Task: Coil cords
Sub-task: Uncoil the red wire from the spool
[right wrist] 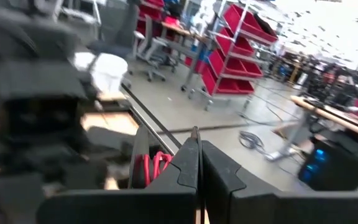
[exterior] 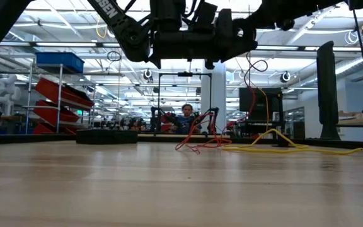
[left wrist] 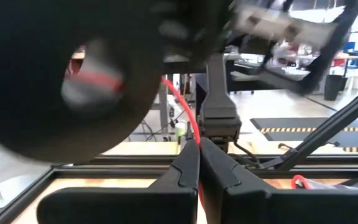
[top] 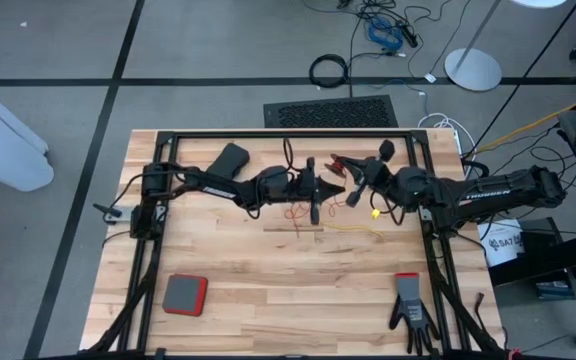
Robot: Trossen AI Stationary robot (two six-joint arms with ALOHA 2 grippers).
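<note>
My left gripper (top: 330,190) and my right gripper (top: 348,188) meet tip to tip above the table's middle, high in the low view (exterior: 194,38). The left gripper (left wrist: 199,149) is shut on the reddish-orange cord (left wrist: 190,115). The cord runs up to a black reel with a pale centre (left wrist: 73,81), blurred and close to the left wrist camera. The rest of the reddish-orange cord lies in a loose heap (exterior: 197,142) on the table. The yellow cord (exterior: 282,147) lies on the table beside it, with one strand rising toward the arms. The right gripper (right wrist: 199,146) is shut, beside red windings on a reel (right wrist: 154,167). My left gripper pinches a single strand of the reddish-orange cord (left wrist: 196,142) between its two fingers, near their tips. The fingers lie about level, pointing toward the table's right. The strand runs up from the fingers to the reel and is clear of the table there. My right gripper's fingers are shut, with a thin pin (right wrist: 195,132) showing at their tips; I cannot tell whether they hold it or the reel beside them.
A red-and-grey pad (top: 184,294) lies at the near left and a black glove with a red cuff (top: 410,308) at the near right. A black block (top: 228,160) lies at the far left. Black frame rails (top: 288,135) edge the table. A person (exterior: 186,115) sits far behind.
</note>
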